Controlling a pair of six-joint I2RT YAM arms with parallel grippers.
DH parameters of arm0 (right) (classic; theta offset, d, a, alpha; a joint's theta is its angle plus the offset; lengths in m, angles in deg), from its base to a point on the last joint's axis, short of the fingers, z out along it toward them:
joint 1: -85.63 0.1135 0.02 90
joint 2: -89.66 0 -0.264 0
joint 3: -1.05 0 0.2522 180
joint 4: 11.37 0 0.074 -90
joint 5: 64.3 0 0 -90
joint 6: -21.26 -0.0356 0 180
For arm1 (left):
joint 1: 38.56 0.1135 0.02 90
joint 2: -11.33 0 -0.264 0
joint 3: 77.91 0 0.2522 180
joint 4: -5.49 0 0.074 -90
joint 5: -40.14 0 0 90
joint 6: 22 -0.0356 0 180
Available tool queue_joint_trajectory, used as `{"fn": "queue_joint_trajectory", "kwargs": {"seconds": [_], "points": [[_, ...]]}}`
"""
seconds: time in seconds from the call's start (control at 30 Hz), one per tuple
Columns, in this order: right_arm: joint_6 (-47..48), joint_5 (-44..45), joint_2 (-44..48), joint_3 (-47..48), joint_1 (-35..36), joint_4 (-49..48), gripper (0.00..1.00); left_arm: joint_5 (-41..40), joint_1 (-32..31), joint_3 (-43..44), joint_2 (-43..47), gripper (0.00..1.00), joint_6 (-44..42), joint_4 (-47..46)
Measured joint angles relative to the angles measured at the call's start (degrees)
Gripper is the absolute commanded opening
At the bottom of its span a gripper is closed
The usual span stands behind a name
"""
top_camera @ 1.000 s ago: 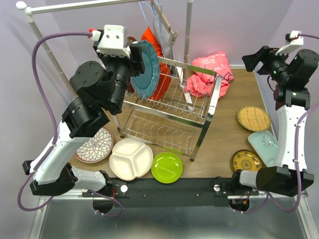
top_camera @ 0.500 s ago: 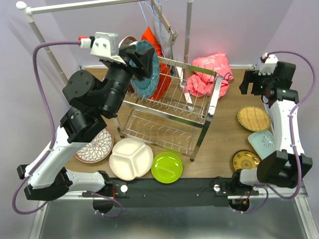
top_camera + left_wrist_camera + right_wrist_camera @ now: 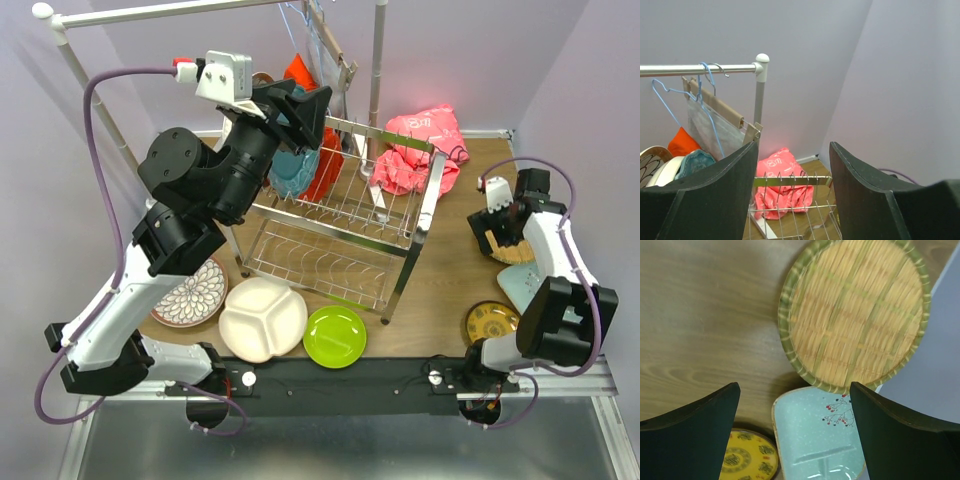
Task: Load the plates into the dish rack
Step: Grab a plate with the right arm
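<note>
There, scalloped teal plate (image 3: 284, 168), upright in rack (image 3: 424, 215)

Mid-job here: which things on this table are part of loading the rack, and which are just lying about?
Part of the job: dish rack, teal plate already in it, white divided plate, lime green plate, floral plate, yellow patterned plate, woven plate, pale aqua plate.
Just lying about: pink cloth, clothes rail, wooden hanger.

Left tool (image 3: 793, 147) now clear of teal plate (image 3: 694, 162)
</note>
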Motion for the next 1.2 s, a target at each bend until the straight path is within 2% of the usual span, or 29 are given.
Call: {"fn": "queue_joint_trajectory", "kwargs": {"seconds": [0.3,0.53,0.7,0.9,1.0,1.2], "points": [[9.9,5.33,-0.02,-10.01,0.22,-6.34,1.0,0.26,0.44,0.33,-0.09,0.68,1.14,0.04],[14.99,10.54,-2.29,-16.41,1.31,-16.35,0.99,0.72,1.92,3.34,-1.53,0.68,1.92,0.42],[19.69,13.86,-3.21,-20.24,1.68,-25.79,0.93,1.55,2.34,4.28,-2.45,0.68,2.58,0.44],[24.96,17.18,-4.5,-22.71,1.7,-34.51,0.78,2.01,2.71,4.28,-2.6,0.68,3.43,0.61],[26.8,18.16,-6.01,-22.97,1.79,-37.46,0.66,2.1,2.99,4.28,-2.6,0.68,3.72,0.63],[27.65,17.42,-6.51,-24.55,2.05,-39.3,0.34,2.12,3.48,3.85,-2.36,0.68,3.87,0.59]]}}
